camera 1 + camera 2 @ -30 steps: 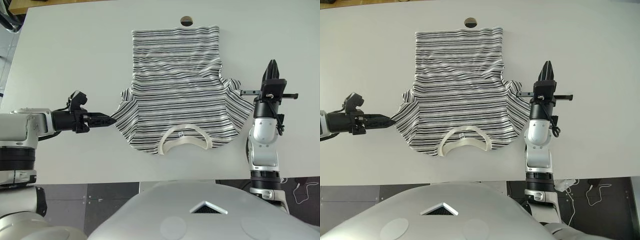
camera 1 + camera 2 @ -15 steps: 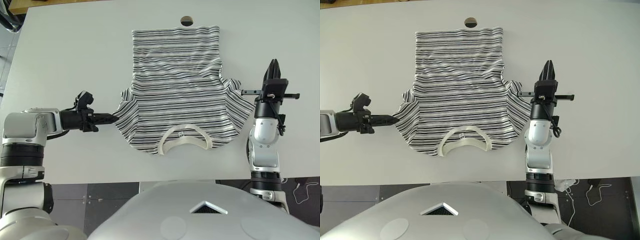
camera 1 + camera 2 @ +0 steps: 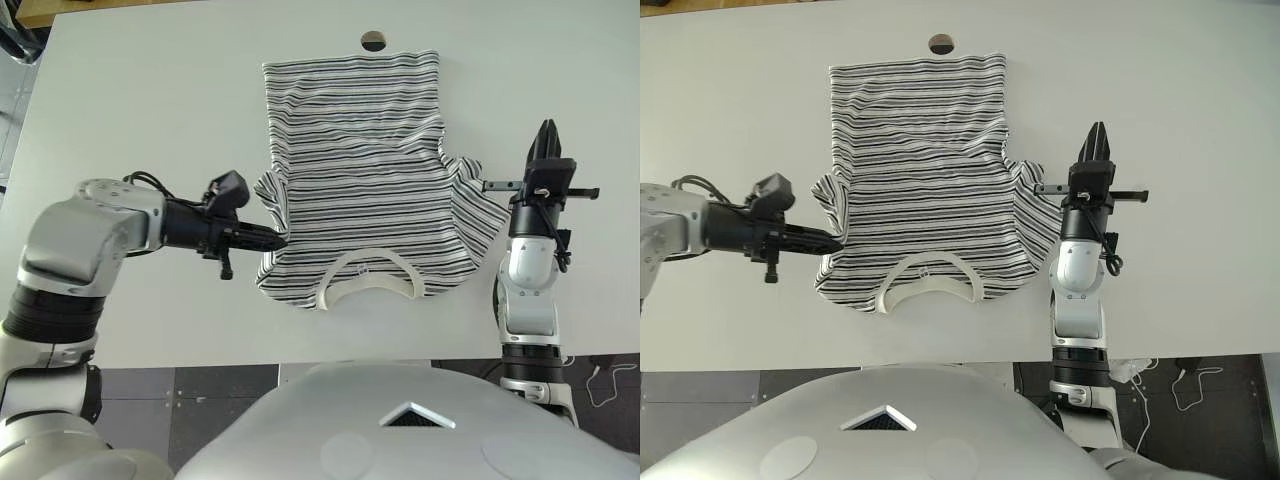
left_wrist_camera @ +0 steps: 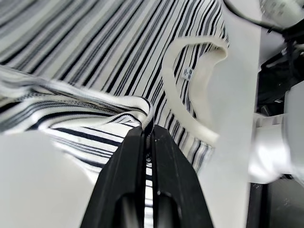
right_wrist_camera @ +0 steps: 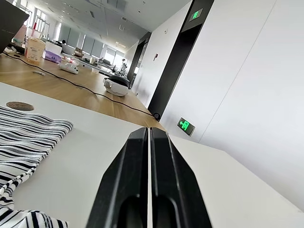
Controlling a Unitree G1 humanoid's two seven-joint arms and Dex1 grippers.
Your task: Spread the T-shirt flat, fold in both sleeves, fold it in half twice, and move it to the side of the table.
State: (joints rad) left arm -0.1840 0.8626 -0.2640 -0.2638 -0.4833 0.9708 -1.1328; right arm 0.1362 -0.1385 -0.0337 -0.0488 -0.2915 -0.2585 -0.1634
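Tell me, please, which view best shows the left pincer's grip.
The left wrist view: the left pincer is shut on the sleeve, close up. The eye views show it small, from above; the right wrist view, the T-shirt's other side.

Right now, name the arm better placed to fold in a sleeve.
Left. The left claw is shut on the T-shirt's left sleeve; the right claw stands shut, apart from the right sleeve.

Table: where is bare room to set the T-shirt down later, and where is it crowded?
Bare: the table left of the T-shirt, beyond the left claw; also the far right corner, beyond the right claw. Crowded: the middle under the T-shirt, and the T-shirt's left side, where the left claw pinches a sleeve.
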